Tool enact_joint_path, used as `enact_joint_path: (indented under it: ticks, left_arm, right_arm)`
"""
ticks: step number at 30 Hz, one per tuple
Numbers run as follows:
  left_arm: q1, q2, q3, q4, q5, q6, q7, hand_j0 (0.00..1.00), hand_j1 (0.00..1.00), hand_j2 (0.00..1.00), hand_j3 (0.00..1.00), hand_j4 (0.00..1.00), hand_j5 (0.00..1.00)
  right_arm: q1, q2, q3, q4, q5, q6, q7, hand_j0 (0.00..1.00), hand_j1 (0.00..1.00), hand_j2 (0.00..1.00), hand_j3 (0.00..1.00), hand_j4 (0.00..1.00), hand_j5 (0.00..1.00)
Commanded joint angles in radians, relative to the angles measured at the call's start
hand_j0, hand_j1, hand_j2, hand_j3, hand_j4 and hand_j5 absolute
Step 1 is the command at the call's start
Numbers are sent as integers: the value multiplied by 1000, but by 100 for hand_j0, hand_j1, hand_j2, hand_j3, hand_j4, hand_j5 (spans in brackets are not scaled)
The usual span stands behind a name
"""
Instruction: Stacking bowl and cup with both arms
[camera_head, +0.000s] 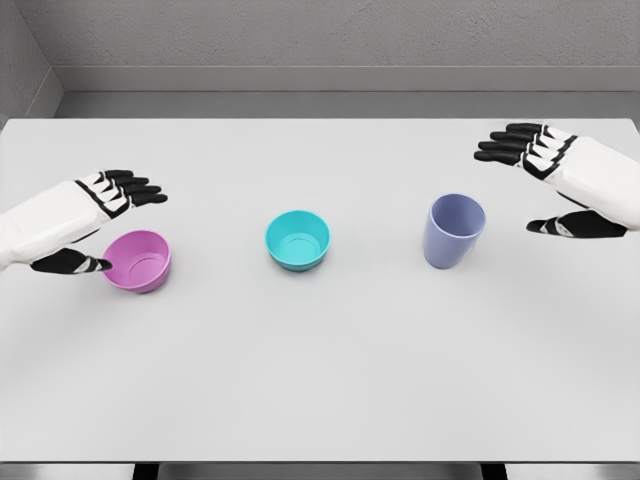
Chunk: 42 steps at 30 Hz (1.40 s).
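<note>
While both arms reach in over the white rectangular table (320, 390), three vessels stand upright in a loose row across its middle. At the left is a pink round plastic bowl (138, 261), opening upward. Near the centre is a teal round plastic bowl (297, 240), also opening upward and well apart from the pink one. To the right of it stands a lavender tapered plastic cup (453, 231), mouth up, leaning slightly in the view; it is apart from the teal bowl.

The left hand (95, 222) enters from the left edge on a white forearm. Its black fingers (135, 188) are extended and spread loosely above and beyond the far-left rim of the pink bowl, and its thumb (72, 263) points toward the bowl's near-left wall. The thumb tip appears just beside or touching the rim; contact cannot be confirmed. The hand holds nothing.

The right hand (560, 185) enters from the right edge. Its fingers (510, 142) are extended toward the left, slightly separated, and its thumb (575, 226) is set well below them, leaving a wide gap. It is to the right of the lavender cup, clearly apart from it, and holds nothing.

Behind the table, a grey wall (320, 35) closes the far side.
</note>
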Motion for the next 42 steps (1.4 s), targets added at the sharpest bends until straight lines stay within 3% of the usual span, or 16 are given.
enact_joint_path:
  ticks: [1,9,11,13,15,17,19,22,24,27,29,32,33,35,38,42]
  left_arm:
    - [0,-4,1,13,1,1,-7,100,100,100,100,100,100]
    - [-12,-12,-8,17,-43,1,-7,100,100,100,100,100,100]
    - [-29,37,-19,7,-39,1,-7,100,100,100,100,100,100]
    - [-98,145,-89,17,-26,1,-7,100,100,100,100,100,100]
    - [-213,177,-241,20,15,1,-7,100,100,100,100,100,100]
    - [-291,183,-324,30,38,1,-17,100,100,100,100,100,100]
    - [-397,185,-404,36,86,1,-125,100,100,100,100,100,100]
    - [-523,183,-532,38,196,1,-272,100,100,100,100,100,100]
    - [-580,181,-583,29,317,1,-272,100,100,100,100,100,100]
    - [-604,146,-594,30,446,261,-272,100,100,100,100,100,100]
    - [-624,143,-592,32,500,396,-272,100,100,100,100,100,100]
    - [-624,142,-595,38,491,552,-272,100,100,100,100,100,100]
    - [-624,142,-614,46,431,578,-272,100,100,100,100,100,100]
    - [-624,151,-637,43,340,580,-272,100,100,100,100,100,100]
    - [-623,161,-649,7,262,568,-272,100,100,100,100,100,100]
    - [-621,234,-675,-52,260,496,-272,100,100,100,100,100,100]
  right_arm:
    - [0,-10,4,-1,-6,0,-5,100,100,100,100,100,100]
    - [-2,-59,2,0,-1,0,3,100,100,100,100,100,100]
    - [-5,-76,2,-1,5,0,3,100,100,100,100,100,100]
    - [-8,-79,2,-1,5,0,3,100,100,100,100,100,100]
    - [-8,-88,1,-1,5,0,5,100,100,100,100,100,100]
    - [-9,-91,2,-4,7,0,6,100,100,100,100,100,100]
    - [-14,-96,2,-3,8,0,14,100,100,100,100,100,100]
    - [-43,-85,2,-3,2,0,175,100,100,100,100,100,100]
    - [-58,-71,2,-3,2,0,236,100,100,100,100,100,100]
    - [-80,-51,2,11,-1,0,339,100,100,100,100,100,100]
    - [-117,16,4,40,-1,0,440,100,100,100,100,100,100]
    - [-158,88,9,80,-2,0,514,100,100,100,100,100,100]
    - [-161,105,9,96,-4,0,528,100,100,100,100,100,100]
    - [-181,153,12,132,-42,0,571,100,100,100,100,100,100]
    - [-189,165,50,129,-133,0,571,100,100,100,100,100,100]
    - [-202,171,55,132,-168,0,571,100,100,100,100,100,100]
